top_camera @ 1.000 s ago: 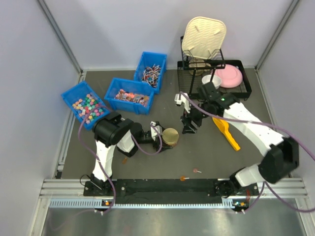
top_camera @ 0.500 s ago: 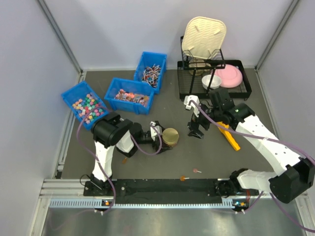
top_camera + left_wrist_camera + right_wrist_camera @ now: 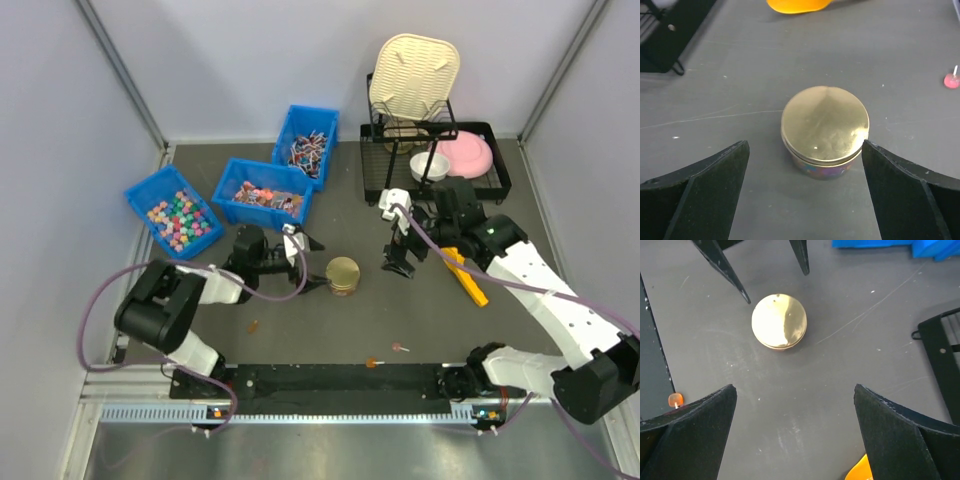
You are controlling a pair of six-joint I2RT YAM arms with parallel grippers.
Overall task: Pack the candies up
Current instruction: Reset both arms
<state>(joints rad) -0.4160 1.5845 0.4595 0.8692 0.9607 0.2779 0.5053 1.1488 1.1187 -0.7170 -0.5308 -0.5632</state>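
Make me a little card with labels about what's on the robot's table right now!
Gold tin: middle of the table, lid on, nothing touching it
Left gripper: open, empty, pointing at the tin
Right gripper: open, empty, on the tin's right
Candies: in the middle blue bin
Pastel cubes: in the left blue bin
Stick sweets: in the back blue bin
Yellow scoop: lying by the right arm
Loose sweets: pink sweet and orange sweet near the front edge

Tin (image 3: 824,127), frame centre: polished gold metal lid, glossy. Bench (image 3: 790,60): matt dark grey, finely scratched. Bins (image 3: 252,216), upper left: smooth blue plastic. Scoop (image 3: 466,280): glossy yellow plastic.
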